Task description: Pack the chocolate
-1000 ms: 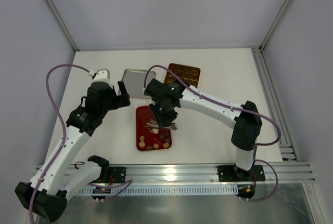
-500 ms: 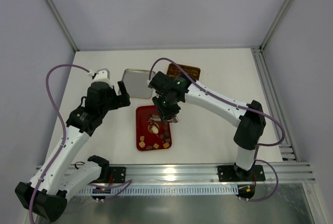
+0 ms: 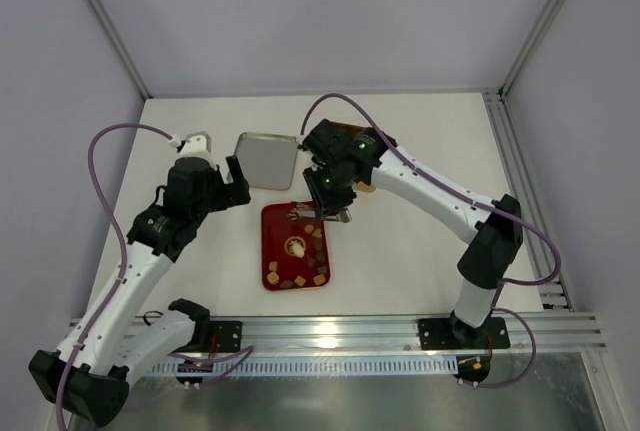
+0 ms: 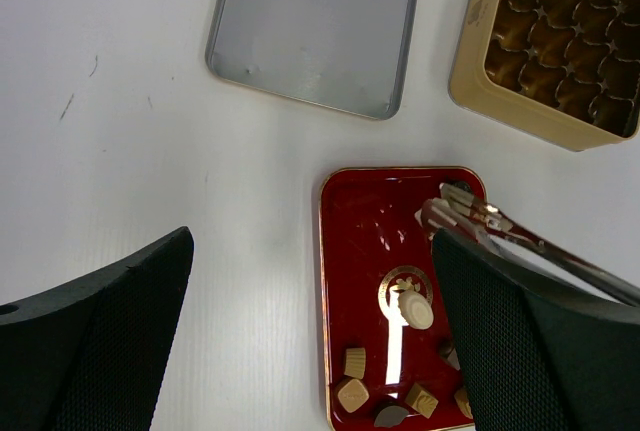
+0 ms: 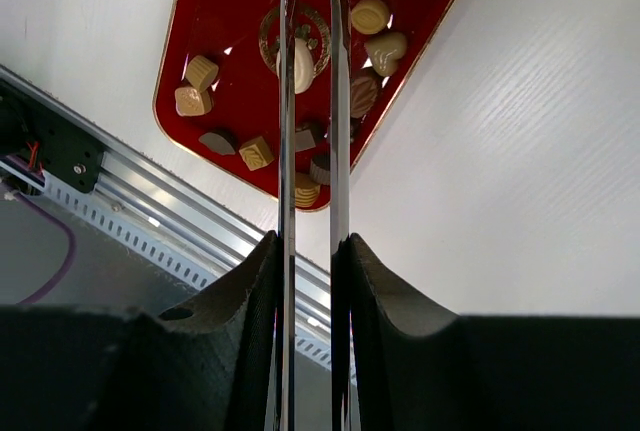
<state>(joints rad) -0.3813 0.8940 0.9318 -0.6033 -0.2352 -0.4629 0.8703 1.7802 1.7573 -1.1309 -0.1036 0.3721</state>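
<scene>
- On the white table (image 3: 400, 271), a flat red tray (image 4: 350, 251) is laid near the arm bases, between the 2 arms.
- The chocolate (image 5: 370, 16) is seen loose in the red tray. There are tan cubes (image 4: 355, 361), dark lumps (image 5: 218, 141) and 1 whitish round piece (image 4: 415, 308) near the tray's middle.
- Most pieces are gathered toward the tray's near end.
- A gold tin (image 4: 468, 66) with brown grid compartments is placed beyond the tray, to the right. It is largely covered by the right arm in the top view.
- The tin's compartments look empty.
- A silver lid (image 4: 310, 31) is laid just left of the tin, apart from it.
- The right gripper (image 5: 310, 243) is clenched on metal tongs (image 4: 500, 236), with both blades pressed between its 2 fingers (image 5: 390, 331).
- The tong tips are held over the far right part of the tray.
- A pale piece is seen between the tips at the top edge of the right wrist view. Whether it is pinched cannot be told.
- The left gripper (image 3: 238, 183) is released, with jaws spread wide and nothing between them. It is held left of the tray, near the lid's near edge.
</scene>
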